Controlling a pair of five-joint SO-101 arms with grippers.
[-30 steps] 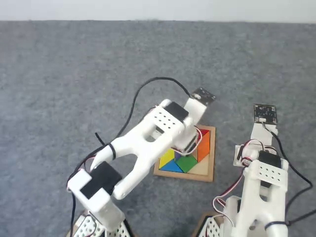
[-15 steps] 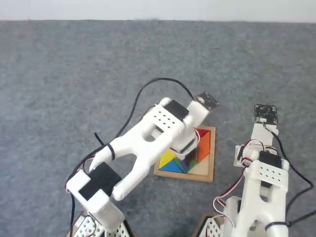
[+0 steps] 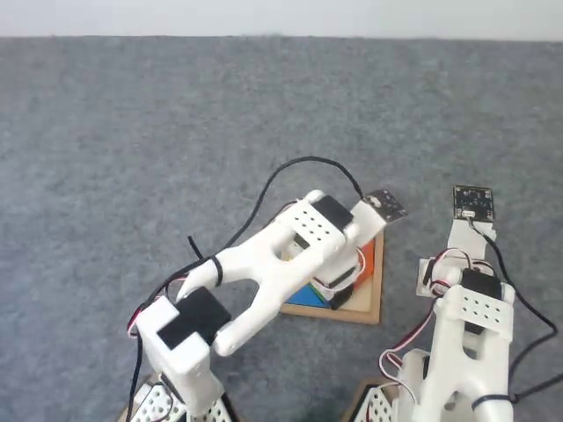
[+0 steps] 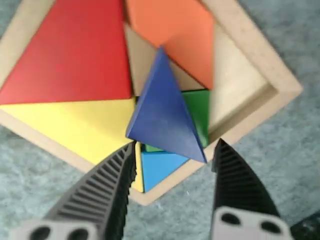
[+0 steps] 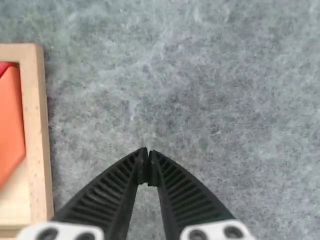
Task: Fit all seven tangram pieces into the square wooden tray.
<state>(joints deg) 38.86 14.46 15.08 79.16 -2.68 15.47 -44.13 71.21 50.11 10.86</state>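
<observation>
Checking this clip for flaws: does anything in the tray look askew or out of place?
Yes. The dark blue triangular tangram piece is tilted, overlapping the green piece instead of lying flat in the square wooden tray. It sits between the left gripper's fingers.

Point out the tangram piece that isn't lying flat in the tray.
The dark blue wooden triangle: it sits raised above the others, held in the left gripper.

White arms (image 3: pixel 281 255), black cables (image 3: pixel 308 159), ribbed black hands (image 5: pixel 148 155)
</observation>
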